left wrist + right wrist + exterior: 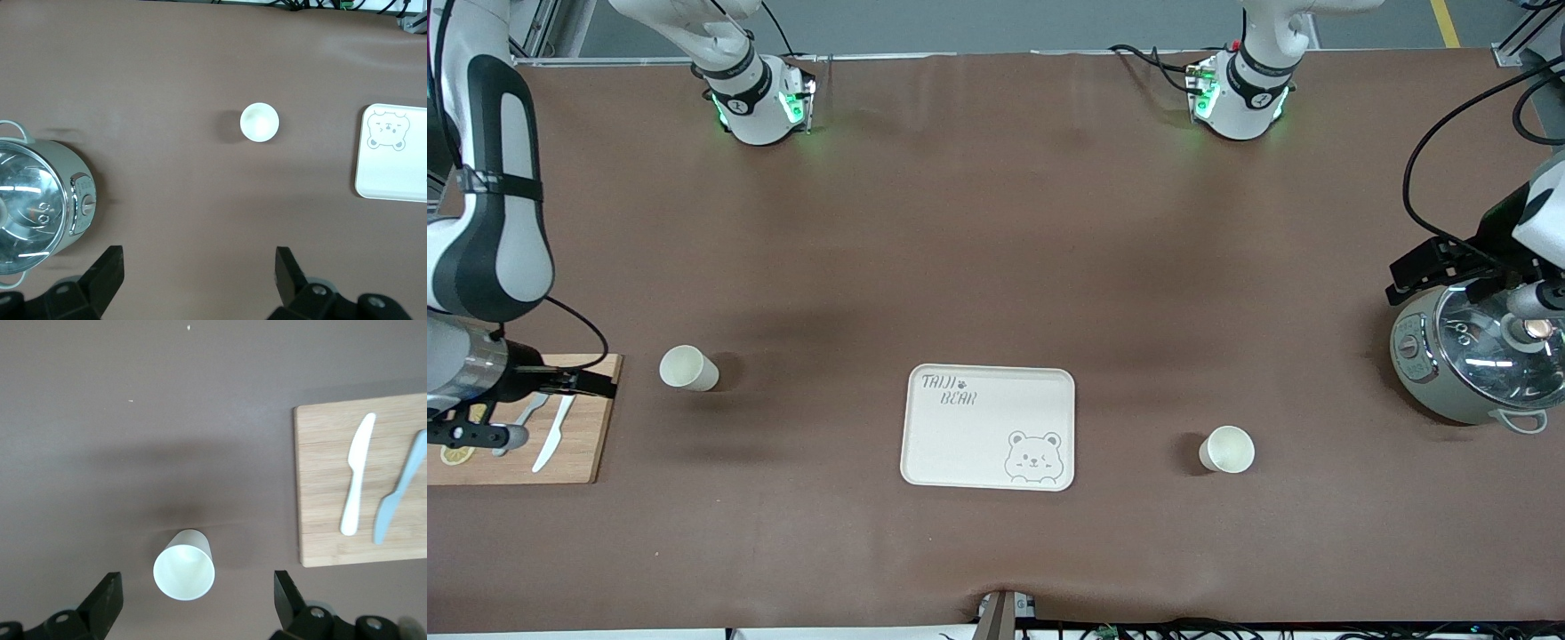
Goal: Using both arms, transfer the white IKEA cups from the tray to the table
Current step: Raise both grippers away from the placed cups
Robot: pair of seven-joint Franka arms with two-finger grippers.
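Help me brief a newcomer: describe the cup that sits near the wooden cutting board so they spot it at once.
Start at the cream bear tray mid-table and look toward the right arm's end, to the wooden cutting board. Just beside the board, on the brown table, stands a small white cup. Unlike the other cup near the white cooker, it lies farther from the front camera.

tray (989,427) between two cups | cup (688,367) beside board (578,444) | cup (1227,449) near cooker (1472,360)

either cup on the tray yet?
No. Both white cups stand on the brown table, one at each end of the bare cream tray.
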